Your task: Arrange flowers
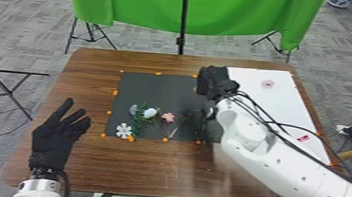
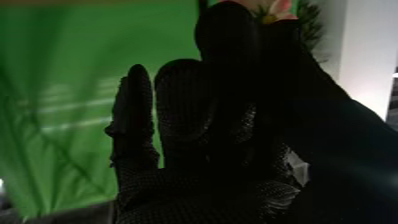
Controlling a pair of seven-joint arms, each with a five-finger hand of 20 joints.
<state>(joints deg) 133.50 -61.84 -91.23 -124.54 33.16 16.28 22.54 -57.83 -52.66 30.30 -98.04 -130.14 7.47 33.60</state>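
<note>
Right hand is up over the far right part of the dark mat, next to the left edge of the white sheet. It's narrow: thumb and one finger brought together, with a pink-petalled flower at their tips, yellow in the middle, which reads as pinched; the other fingers point up fairly straight. Green foliage is just beside that bloom (can't tell if it's on the same stem). Left hand is over the near left of the table, left of the mat, held wide, fingers straight and apart, nothing in it. The loose flowers are on the near part of the mat: a blue bloom at left, a round white bloom just to its right, then a small pink bloom right of that, stems running toward the near edge. A flat white flower is nearer still, at the mat's near left corner, and a dark leafy sprig is near the right edge (too dim to make out properly). Orange markers line the mat. The sheet has a pale pink flower shape toward its far end and a pink patch nearer. Green cloth hangs beyond the far edge of the table.
</note>
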